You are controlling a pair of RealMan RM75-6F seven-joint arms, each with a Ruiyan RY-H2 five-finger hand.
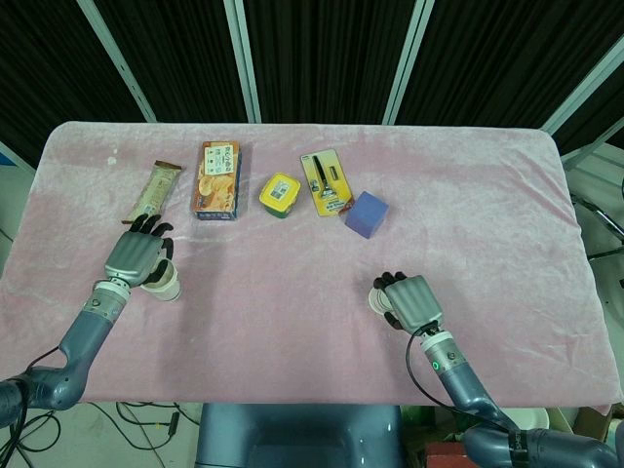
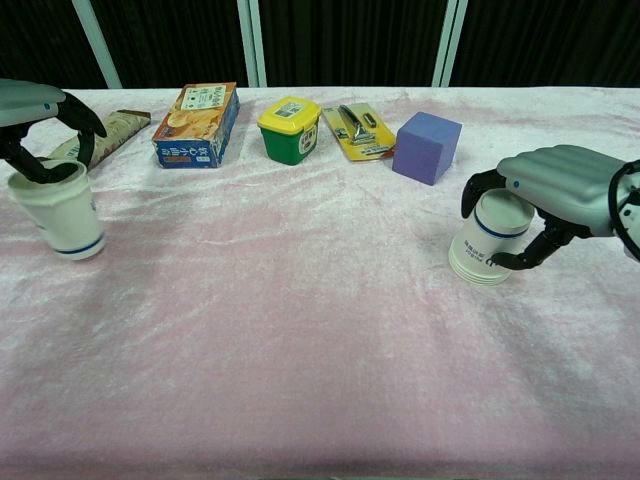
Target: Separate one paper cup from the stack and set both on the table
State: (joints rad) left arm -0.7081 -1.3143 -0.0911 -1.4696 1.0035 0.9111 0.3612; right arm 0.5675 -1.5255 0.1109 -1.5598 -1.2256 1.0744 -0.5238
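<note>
From overhead the right hand covers nearly all of the cup stack, leaving only a sliver of white rim at its fingertips; the chest view shows the stack upside down, wide rims on the pink cloth, with the hand's fingers curled around its upper part. The left hand is cut off by the frame edge in the chest view. It grips the single paper cup by the rim, mouth up and slightly tilted — whether the cup's base rests fully on the cloth is hard to tell.

Along the far side of the table lie a snack bar, a biscuit box, a yellow-lidded green tub, a carded razor and a purple cube, all well apart from both cups. The cloth is plush and creased, draped over the table's edges. Behind it hang black curtains between pale metal frame bars — cables trail on the floor below the near edge.
</note>
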